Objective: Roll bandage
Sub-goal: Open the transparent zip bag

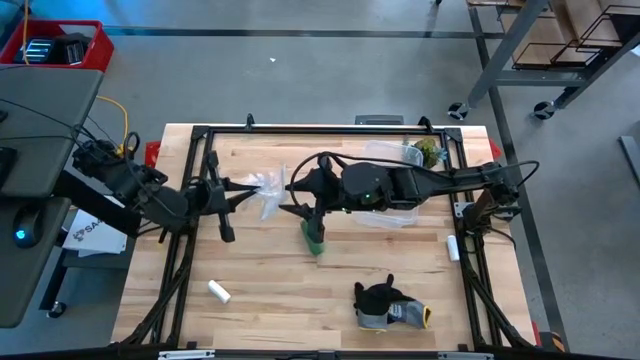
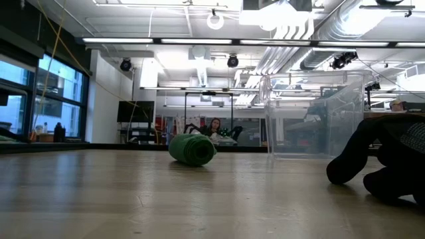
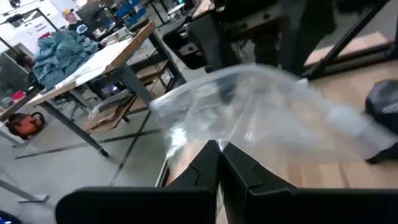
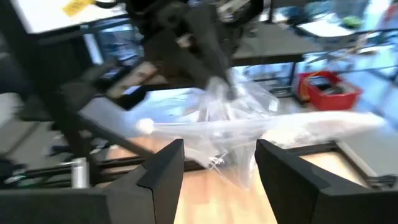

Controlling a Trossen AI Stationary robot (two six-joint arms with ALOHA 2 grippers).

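Above the table centre, the left gripper (image 3: 219, 163) pinches a clear plastic bag (image 3: 267, 112); the right gripper (image 4: 217, 163) is spread apart beside it, over the rolled bandage (image 1: 314, 236).

Light: the scene is lit brightly and evenly from ceiling tubes (image 2: 166, 41), seen in the low view.
Glare: the tubes and a ring lamp (image 2: 214, 20) are blown out to white.
Shadows: only soft, short ones are cast on the surface (image 1: 290, 290).
Blur: both wrist views are smeared; the clear bag (image 3: 267, 118) is rendered hazy.
Focus: the bandage (image 2: 192, 149) is held sharp; the near surface is softened.
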